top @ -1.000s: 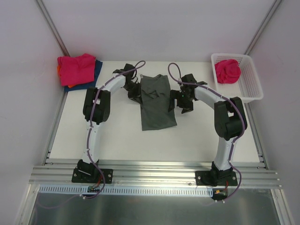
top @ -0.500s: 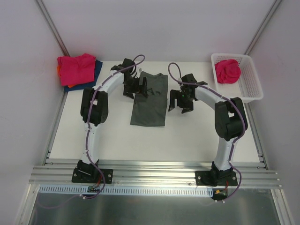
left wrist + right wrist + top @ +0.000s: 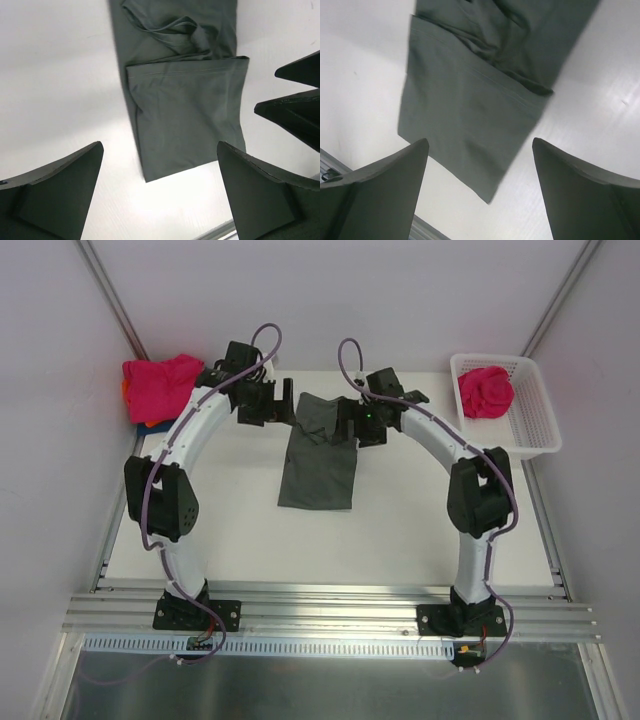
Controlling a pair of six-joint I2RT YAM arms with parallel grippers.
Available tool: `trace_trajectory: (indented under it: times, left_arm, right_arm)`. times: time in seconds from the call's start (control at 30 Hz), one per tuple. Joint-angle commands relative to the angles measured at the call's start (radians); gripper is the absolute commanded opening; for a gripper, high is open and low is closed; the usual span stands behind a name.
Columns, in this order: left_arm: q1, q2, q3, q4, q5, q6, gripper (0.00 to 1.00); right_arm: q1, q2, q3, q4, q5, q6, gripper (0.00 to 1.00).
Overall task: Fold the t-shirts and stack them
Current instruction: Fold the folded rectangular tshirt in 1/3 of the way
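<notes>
White table point(image 3: 220, 530) in a plain white-walled booth, with an aluminium rail point(image 3: 330, 602) along the near edge. The dark grey t-shirt point(image 3: 318, 455) lies toward the back of the table, folded into a long narrow strip. It's mostly flat, with some bunched folds at its far end.

Just left of that far end hangs the left gripper point(image 3: 278, 406), and just right of it the right gripper point(image 3: 352, 426). In both wrist views the fingers are spread wide with nothing between them, up above the cloth.

Well left of the grey shirt, in the back corner, there's a stack topped by a pink t-shirt point(image 3: 160, 385). Well right of it, a white basket point(image 3: 540, 435) holds a second pink t-shirt point(image 3: 486, 390).

The widest open stretch of tabletop is on the near side of the grey shirt — it runs down to the rail.
</notes>
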Motion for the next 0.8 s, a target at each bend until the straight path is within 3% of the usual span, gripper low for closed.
trace_trajectory:
  times: [0.0, 0.4, 0.77]
  left_arm:
    - [0.054, -0.034, -0.039, -0.023, -0.044, 0.018, 0.99]
    - [0.204, -0.184, -0.12, -0.029, -0.061, 0.032, 0.99]
    - [0.232, -0.284, -0.163, -0.053, -0.044, 0.051, 0.99]
  right_arm:
    - [0.063, 0.106, 0.117, 0.009, -0.052, 0.024, 0.89]
    - [0.214, 0.344, 0.287, 0.034, -0.118, 0.092, 0.89]
    - [0.223, 0.219, -0.005, 0.009, -0.16, 0.118, 0.89]
